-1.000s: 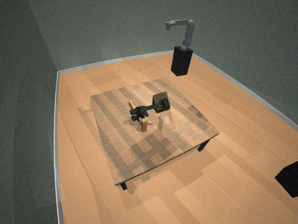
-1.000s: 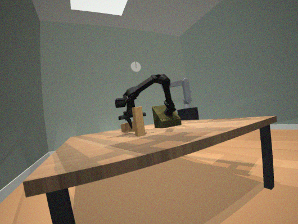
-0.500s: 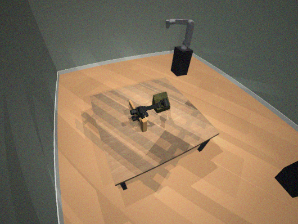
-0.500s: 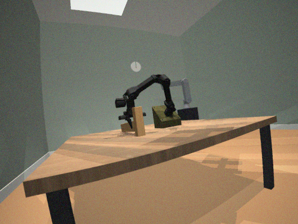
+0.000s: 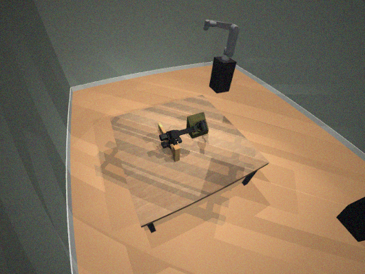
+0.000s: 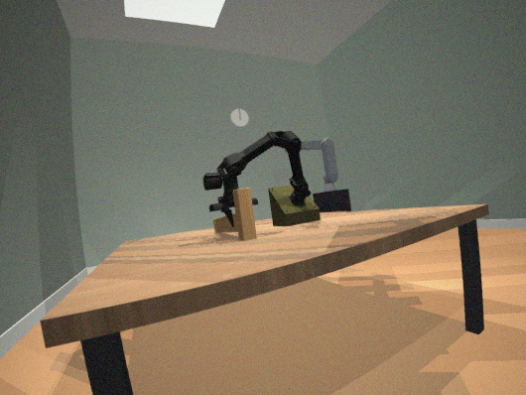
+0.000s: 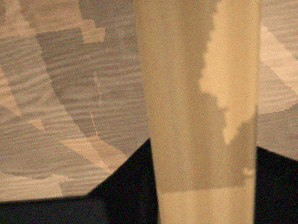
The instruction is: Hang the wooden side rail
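The wooden post [image 5: 176, 153] [image 6: 245, 215] stands upright on the table. The wooden side rail [image 5: 160, 127] [image 6: 222, 224] [image 7: 197, 100] runs from behind the post toward the back left; its far end is low, at or near the table top. My gripper [image 6: 232, 222] [image 7: 183, 142] is shut on the rail, close to the post, with one dark finger on each side of the rail in the wrist view. The arm covers part of the rail in the top view. The steel hooks, the slot and the pins are hidden or too small to tell.
The arm's base sits on an olive-green wedge block [image 5: 197, 129] [image 6: 288, 214] to the right of the post. The table [image 5: 179, 193] [image 6: 198, 278] carries them, with its front edge well before the post. A grey arm on a black pedestal [image 5: 222, 76] stands beyond the table.
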Controlling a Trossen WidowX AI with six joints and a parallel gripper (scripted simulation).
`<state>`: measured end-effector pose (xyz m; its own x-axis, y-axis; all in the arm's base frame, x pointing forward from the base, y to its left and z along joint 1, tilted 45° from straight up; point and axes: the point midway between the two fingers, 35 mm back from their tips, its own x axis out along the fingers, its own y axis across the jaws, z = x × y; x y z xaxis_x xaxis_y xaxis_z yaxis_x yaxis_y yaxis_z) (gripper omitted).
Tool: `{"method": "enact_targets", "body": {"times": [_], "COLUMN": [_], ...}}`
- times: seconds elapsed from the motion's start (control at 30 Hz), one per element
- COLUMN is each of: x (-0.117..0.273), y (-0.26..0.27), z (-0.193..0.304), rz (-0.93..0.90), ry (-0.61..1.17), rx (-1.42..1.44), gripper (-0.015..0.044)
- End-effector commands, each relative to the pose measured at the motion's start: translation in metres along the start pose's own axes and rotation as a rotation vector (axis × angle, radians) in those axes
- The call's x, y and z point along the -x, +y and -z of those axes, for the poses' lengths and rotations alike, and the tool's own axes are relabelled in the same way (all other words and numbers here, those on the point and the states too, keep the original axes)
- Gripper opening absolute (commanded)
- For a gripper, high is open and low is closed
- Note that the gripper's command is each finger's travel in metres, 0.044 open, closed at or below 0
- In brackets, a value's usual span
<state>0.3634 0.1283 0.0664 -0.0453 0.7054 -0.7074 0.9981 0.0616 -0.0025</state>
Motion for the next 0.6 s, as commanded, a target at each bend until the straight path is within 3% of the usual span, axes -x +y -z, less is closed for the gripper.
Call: {"method": "enact_targets", "body": {"times": [0.0,0.57], "x": [0.0052,0.0048], "y": [0.0024,0.0016], "z": [0.0020,0.0038], "rz": [-0.016,-0.016], "ry": [0.000,0.000], "rx": [0.001,0.001], "gripper": [0.0000,0.0000]}}
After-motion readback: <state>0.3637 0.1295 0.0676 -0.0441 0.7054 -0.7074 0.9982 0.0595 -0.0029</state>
